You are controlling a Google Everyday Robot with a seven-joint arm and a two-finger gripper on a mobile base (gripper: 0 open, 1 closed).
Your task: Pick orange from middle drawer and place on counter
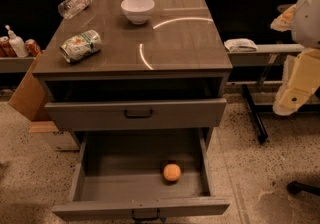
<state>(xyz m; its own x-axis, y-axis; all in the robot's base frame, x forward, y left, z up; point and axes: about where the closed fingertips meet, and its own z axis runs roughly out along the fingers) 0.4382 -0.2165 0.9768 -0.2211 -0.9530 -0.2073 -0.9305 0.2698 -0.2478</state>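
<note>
The orange [171,172] is seen at 5 o'clock in the open middle drawer [125,163]. On the counter [190,48], a bowl [137,9] is set at 12, a bottle [75,4] at 11 and a can [80,45] at 9. The gripper [295,93] is held at the frame's 3 o'clock; it is open.

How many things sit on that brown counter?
3 on the counter: a white bowl at the back, a clear bottle lying back left, a can lying front left. None looks hidden. The gripper hangs to the counter's right.
</note>
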